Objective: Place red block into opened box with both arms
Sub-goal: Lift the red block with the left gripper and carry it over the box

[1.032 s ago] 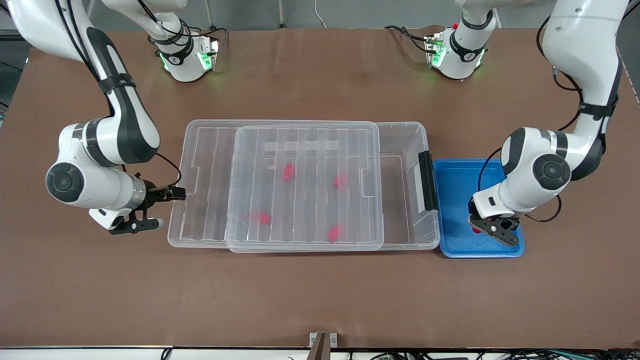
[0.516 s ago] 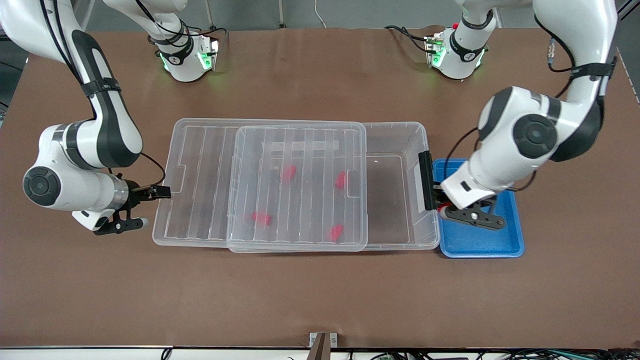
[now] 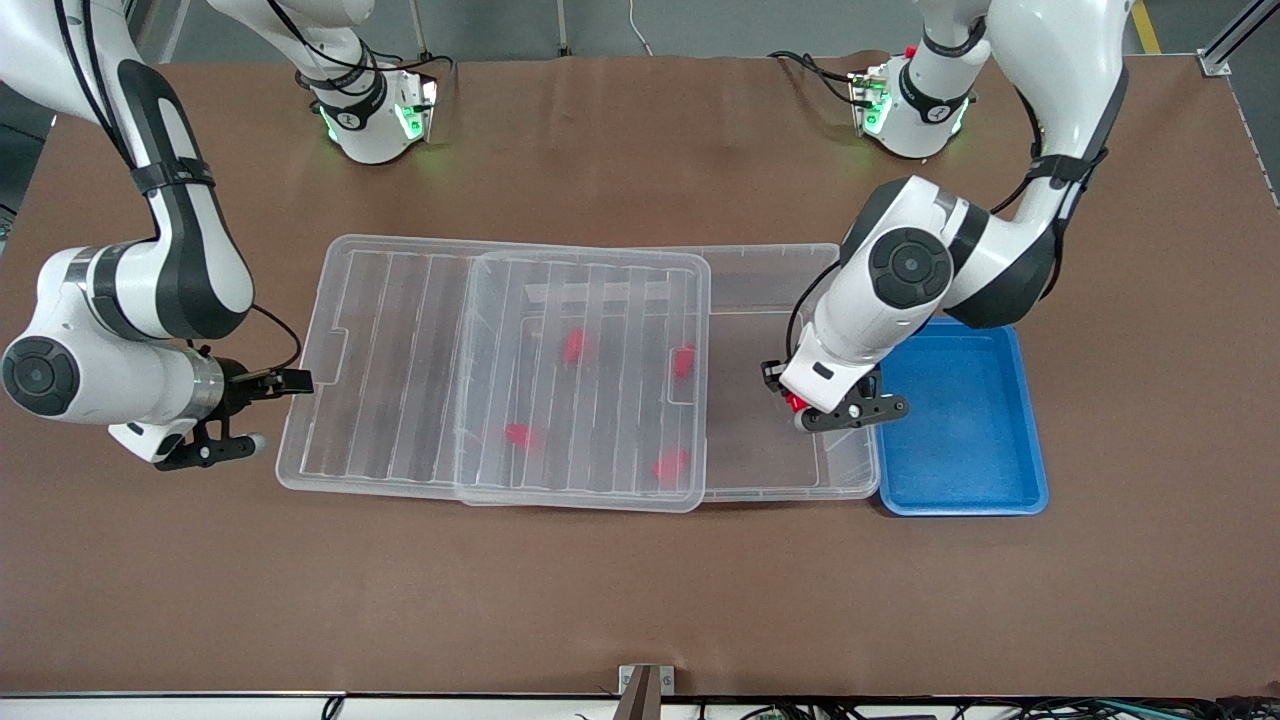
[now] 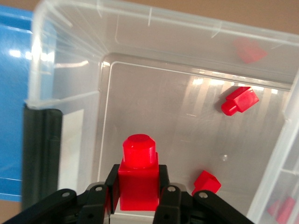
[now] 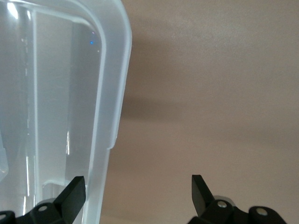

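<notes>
My left gripper point(image 3: 803, 407) is shut on a red block point(image 4: 138, 176), stud pointing away from the wrist, and hangs over the uncovered part of the clear box point(image 3: 845, 478). The ribbed clear lid point(image 3: 400, 350) lies slid toward the right arm's end and overhangs the box there. Several more red blocks lie in the box; two show past the held one point(image 4: 239, 100) point(image 4: 206, 181), the others under the lid point(image 3: 574, 345). My right gripper point(image 3: 268, 410) stands open at the lid's end, with the lid rim point(image 5: 110, 116) just inside one fingertip point(image 5: 74, 191).
A blue tray point(image 3: 960, 440) sits beside the box at the left arm's end, with nothing in it. The box's black latch point(image 4: 42, 154) is on the wall next to the tray. Brown tabletop surrounds everything.
The left gripper carried the red block from the blue tray to over the box's open part. The right arm drew back toward its end, and the lid slid with it.
</notes>
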Motion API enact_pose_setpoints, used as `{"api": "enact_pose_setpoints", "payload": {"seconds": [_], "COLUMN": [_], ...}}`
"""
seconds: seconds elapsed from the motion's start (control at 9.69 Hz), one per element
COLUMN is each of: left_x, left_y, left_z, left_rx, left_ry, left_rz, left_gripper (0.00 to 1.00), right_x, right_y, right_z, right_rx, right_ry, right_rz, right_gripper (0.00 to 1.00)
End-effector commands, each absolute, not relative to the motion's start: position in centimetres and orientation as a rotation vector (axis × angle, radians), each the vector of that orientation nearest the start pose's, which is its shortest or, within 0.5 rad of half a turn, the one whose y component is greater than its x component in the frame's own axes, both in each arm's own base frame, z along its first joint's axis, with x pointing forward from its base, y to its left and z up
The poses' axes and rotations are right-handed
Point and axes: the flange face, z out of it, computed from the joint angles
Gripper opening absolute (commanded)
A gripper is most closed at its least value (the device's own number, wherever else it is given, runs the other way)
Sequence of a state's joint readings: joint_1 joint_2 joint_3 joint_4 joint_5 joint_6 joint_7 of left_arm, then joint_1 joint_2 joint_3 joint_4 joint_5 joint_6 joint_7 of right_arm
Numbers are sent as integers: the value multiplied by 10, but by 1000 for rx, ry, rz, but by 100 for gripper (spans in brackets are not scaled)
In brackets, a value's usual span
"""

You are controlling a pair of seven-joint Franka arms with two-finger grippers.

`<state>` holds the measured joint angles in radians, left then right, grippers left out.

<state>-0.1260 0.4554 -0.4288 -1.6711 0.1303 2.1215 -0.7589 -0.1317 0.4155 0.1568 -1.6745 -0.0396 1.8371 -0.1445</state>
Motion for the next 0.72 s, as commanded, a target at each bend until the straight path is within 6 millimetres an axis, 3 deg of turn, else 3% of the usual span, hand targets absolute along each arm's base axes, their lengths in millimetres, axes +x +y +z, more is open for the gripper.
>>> {"api": "enact_pose_setpoints", "payload": {"seconds": [0.0,0.41,0.62], "left_x": [568,545,544], "left_y": [-318,-343,-345], "left_z": [308,267,246], "left_rx": [-3219,-3177,-3163], "left_ry": [-354,-288,-263], "left_rz": [9,12,-2], "left_gripper": [0,0,0], "right_x": [635,637,639], "right_y": [-14,-24,-25], "right_z": [359,363,368], "right_rx": [-3065,-3083,-3087], "right_ry": [-332,-356,-353], "right_rz": [386,380,366], "right_gripper": [100,100,100]}}
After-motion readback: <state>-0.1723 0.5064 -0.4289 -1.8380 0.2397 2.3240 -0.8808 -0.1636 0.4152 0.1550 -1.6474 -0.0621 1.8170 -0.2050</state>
